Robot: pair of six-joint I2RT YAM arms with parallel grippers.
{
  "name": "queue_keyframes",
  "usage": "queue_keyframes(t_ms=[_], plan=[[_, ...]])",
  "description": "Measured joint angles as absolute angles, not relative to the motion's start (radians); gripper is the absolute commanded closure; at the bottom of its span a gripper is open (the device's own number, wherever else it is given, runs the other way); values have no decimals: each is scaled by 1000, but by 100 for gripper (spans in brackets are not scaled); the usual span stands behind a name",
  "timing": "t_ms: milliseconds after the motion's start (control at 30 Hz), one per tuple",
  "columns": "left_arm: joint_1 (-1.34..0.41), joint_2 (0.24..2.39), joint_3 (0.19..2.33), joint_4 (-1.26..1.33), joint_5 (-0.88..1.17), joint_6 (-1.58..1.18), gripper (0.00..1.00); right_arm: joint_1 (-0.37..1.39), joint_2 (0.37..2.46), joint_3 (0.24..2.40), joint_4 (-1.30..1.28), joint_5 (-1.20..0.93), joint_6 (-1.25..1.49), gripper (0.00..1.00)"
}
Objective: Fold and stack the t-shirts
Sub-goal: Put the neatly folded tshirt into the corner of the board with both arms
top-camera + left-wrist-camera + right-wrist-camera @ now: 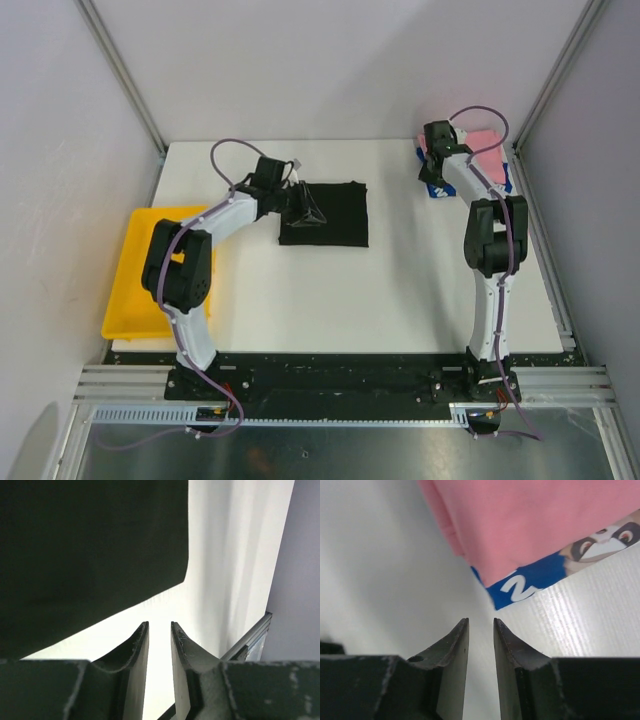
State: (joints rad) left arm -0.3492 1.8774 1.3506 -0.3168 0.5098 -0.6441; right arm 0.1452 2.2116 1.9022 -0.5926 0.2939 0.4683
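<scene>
My left arm's bent in at the black shirt (340, 220) on the counter (390, 290), left fingers (140, 650) parted, empty. Right arm's stretched to the far corner, right fingers (457, 645) released beside the pink shirt (545, 520) lying on the blue-and-white shirt (520, 587).

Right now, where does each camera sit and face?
Top external: above and behind, looking down at the table; left arm and right arm show.
Left wrist: on its arm, facing the black shirt; open left gripper shows.
Right wrist: on its arm, facing the pink shirt over the blue-and-white one; open right gripper shows.
Top, left wrist share the black shirt.
</scene>
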Motion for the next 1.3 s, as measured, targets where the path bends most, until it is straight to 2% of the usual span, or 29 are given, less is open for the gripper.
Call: queue_keyframes(t_ms=[700,833,1033,1300], plan=[[-373,1825,1288,-324,528,-617,72,125,2340,1902,-540,367,372,70],[-373,1825,1288,-324,528,-616,72,125,2342,1902,-539,377,372,76],[-373,1825,1288,-323,529,-609,73,125,2361,1936,-550,389,360,98],[-368,1813,1240,-323,525,-610,73,135,2373,1961,-578,389,362,100]])
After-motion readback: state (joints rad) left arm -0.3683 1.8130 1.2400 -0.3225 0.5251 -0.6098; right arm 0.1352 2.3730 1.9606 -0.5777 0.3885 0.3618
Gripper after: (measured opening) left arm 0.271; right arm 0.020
